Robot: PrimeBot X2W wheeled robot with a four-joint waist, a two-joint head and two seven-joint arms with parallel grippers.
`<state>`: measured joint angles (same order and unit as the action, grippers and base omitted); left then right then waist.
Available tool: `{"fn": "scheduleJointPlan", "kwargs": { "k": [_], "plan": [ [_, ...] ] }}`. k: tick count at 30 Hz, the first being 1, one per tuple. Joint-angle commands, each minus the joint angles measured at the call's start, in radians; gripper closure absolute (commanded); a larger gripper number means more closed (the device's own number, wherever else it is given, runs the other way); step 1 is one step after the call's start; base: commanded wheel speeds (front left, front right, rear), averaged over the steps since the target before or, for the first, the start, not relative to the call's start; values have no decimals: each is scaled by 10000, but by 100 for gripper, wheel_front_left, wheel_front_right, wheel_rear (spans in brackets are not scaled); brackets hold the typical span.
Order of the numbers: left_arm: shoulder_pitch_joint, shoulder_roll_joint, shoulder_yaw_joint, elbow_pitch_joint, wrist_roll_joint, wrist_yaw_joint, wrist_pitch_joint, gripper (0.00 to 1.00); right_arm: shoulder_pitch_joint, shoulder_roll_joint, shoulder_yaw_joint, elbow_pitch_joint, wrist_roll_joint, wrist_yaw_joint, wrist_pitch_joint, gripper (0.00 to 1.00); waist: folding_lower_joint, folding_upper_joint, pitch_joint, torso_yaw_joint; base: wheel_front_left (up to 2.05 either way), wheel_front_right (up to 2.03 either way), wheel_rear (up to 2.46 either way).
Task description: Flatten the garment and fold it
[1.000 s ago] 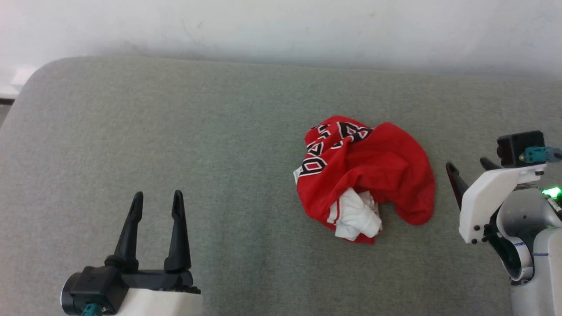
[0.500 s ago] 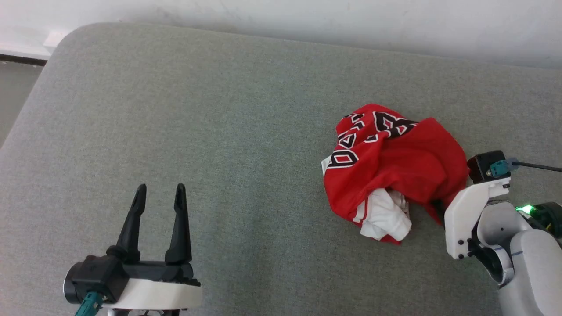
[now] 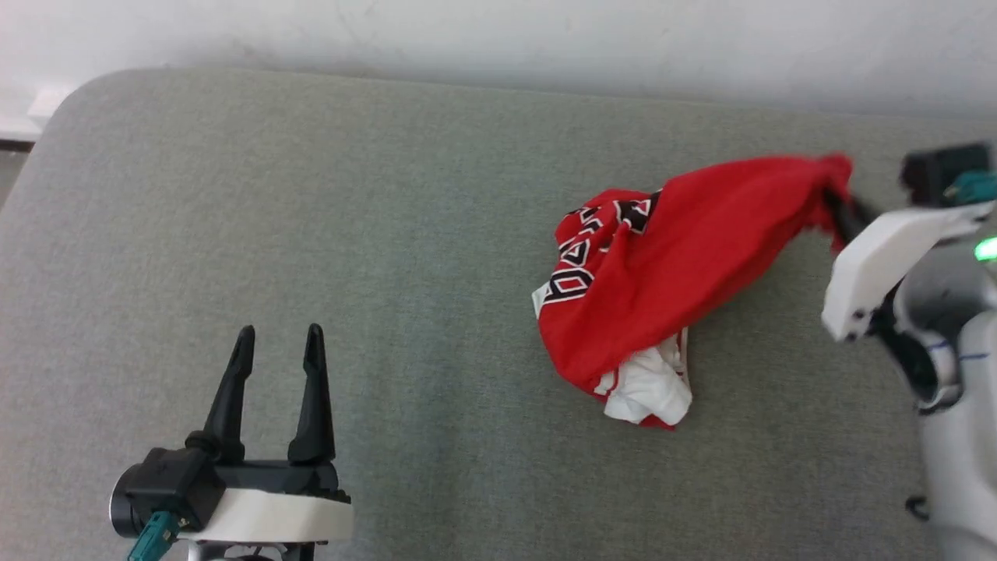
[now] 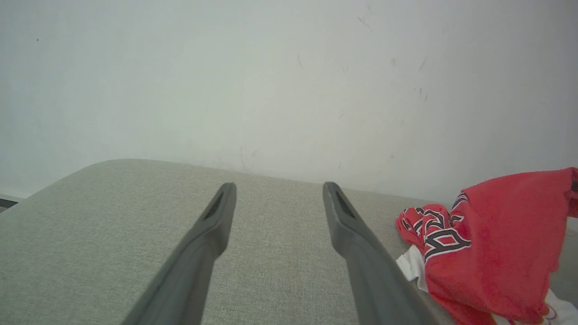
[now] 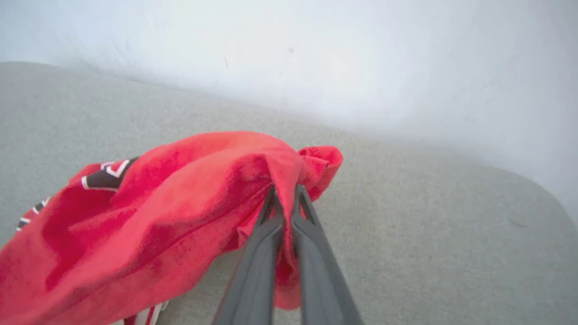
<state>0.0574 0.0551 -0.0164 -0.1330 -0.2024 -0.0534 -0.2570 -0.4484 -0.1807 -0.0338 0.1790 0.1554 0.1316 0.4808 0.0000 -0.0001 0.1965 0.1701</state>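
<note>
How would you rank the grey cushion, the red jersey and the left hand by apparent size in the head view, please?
grey cushion
red jersey
left hand; being closest, it looks bigger than it is.

Left gripper (image 3: 280,331), lower left of head view: two long black tapered fingers (image 3: 227,405) on a black crossbar. Round black housing (image 3: 160,495) with teal plug (image 3: 156,538); white shell (image 3: 265,522) underneath. In the left wrist view the fingers (image 4: 356,253) look matte dark grey, with a slot recess near each tip.

Right gripper (image 3: 840,210), upper right: dark fingers, and a white angular bracket (image 3: 888,257) with two dark screw heads (image 3: 847,335) at its lower corner. Black box (image 3: 938,171) with teal connector (image 3: 974,185), green light (image 3: 988,249). Forearm (image 3: 954,312) grey and rounded, with thin blue lines and a black joint gap. Right wrist view: grey fingers (image 5: 257,262), slotted near the tips.
</note>
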Motion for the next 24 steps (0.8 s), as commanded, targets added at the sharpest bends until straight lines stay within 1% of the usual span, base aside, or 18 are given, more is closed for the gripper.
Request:
{"fn": "scheduleJointPlan", "kwargs": {
  "k": [1,5,9,12,14,16,18,20,23,24],
  "plan": [
    [-49,-47,43,19,-21,-68,-47,0,-178,-60,-120,-315,80,-9,-84,100,0,1,-232,-268,0,0,0],
    [32,-48,75,3,18,-65,-47,0,-17,-284,-665,-1636,125,-9,-52,100,0,1,-359,-473,0,0,0],
    [132,-48,103,-17,35,-82,-47,0,1309,-298,-1859,-3005,-98,-9,199,100,0,1,-395,-551,0,0,0],
    [190,-48,135,6,62,-121,-47,0,2856,131,-3096,-3932,-381,-9,377,100,0,1,-323,-541,0,0,0],
    [181,-48,159,23,69,-161,-47,0,3943,561,-3825,-4315,-579,-9,407,100,0,1,-264,-512,0,0,0],
    [158,-48,182,41,63,-194,-47,0,4974,866,-4295,-4402,-847,-9,341,100,0,1,-217,-485,0,0,0],
    [139,-48,195,71,64,-210,-47,0,5668,1135,-4562,-4253,-835,-9,197,100,0,1,-198,-491,0,0,0],
    [135,-48,181,123,73,-226,-47,0,6126,1239,-4494,-3919,-898,-9,19,100,0,1,-225,-516,0,0,0],
    [146,-48,165,181,116,-248,-47,0,6180,1290,-4303,-3215,-771,-9,-405,100,0,1,-316,-583,0,0,0],
    [149,-48,154,201,139,-262,-47,0,6124,1294,-4177,-3037,-821,-9,-559,75,0,1,-353,-602,0,0,0]
  ]
}}
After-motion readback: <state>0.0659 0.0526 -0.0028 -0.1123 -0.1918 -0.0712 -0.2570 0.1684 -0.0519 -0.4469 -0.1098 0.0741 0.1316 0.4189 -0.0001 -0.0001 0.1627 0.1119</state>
